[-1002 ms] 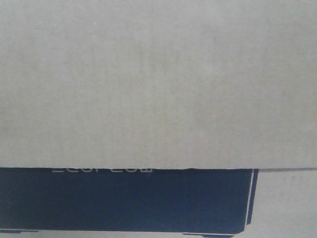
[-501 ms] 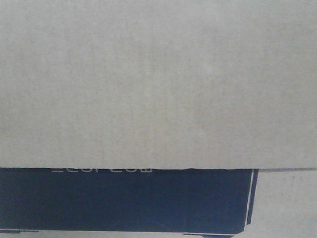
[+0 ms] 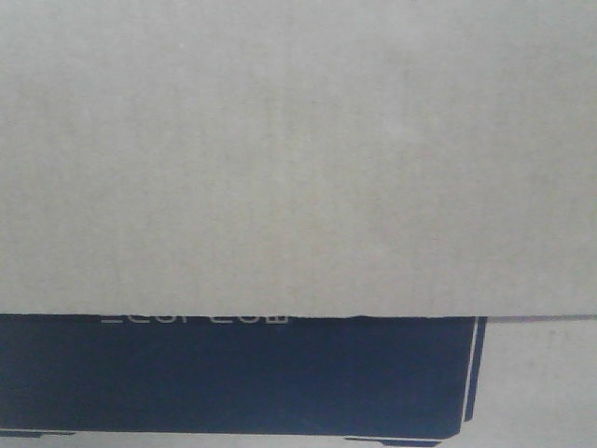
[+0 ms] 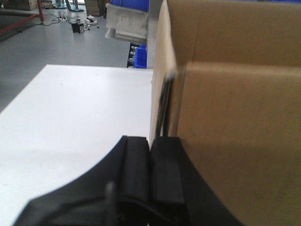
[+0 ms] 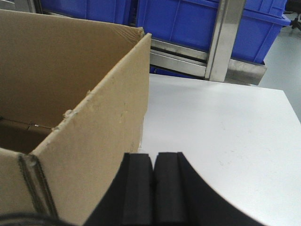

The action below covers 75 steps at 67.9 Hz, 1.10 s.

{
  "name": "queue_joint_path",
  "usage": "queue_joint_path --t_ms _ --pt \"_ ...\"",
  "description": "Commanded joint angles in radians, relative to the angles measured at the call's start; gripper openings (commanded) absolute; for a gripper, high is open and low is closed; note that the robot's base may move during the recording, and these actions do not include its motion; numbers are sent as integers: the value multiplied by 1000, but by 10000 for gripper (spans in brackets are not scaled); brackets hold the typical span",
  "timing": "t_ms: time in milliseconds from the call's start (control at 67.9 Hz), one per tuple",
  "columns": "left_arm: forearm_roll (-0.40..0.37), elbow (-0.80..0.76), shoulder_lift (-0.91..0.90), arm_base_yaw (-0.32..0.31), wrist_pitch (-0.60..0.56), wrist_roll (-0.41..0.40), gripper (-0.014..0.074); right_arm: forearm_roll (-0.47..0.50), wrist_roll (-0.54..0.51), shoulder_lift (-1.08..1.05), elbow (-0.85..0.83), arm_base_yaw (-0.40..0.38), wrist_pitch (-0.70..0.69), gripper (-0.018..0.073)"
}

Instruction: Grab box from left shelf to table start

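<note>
Left gripper (image 4: 150,176) and right gripper (image 5: 154,188): jaws pressed together, each apparently pressing against an outer side of the box (image 5: 94,122). The box is over the white desk (image 5: 221,136), beyond it the left shelf (image 5: 225,42). Judged off the shelf; release remains.

Grey floor (image 4: 56,42) with cables beyond a white table (image 5: 221,127).
</note>
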Motion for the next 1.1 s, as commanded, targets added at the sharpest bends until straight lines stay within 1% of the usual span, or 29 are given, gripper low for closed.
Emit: queue_joint_path --t_ms 0,15,59,133,147,177,250,339,1090 --pt "-3 64 -15 -7 -215 -6 -99 -32 -6 12 -28 -5 -82 55" --pt "-3 81 -15 -7 -226 -6 -99 -32 -6 12 -28 -5 -82 55" --pt "-3 136 -15 -7 -320 -6 -99 -32 -6 12 -28 -5 -82 55" --pt "-3 207 -15 -7 -433 -6 -99 -32 -6 12 -28 -5 -80 55" --pt "-3 210 -15 -7 -433 -6 -99 -32 -6 12 -28 -5 -80 55" --pt "-3 202 -15 -7 -384 -6 -99 -32 -6 12 -28 -5 -80 55" --pt "-3 204 -15 -7 -400 -6 -99 -32 -6 12 -28 -5 -80 55" --pt "-3 204 -15 -7 -384 -6 -99 -32 -6 12 -28 -5 -80 55" --pt "-3 204 -15 -7 -384 -6 -99 -32 -6 12 -21 -5 -89 55"
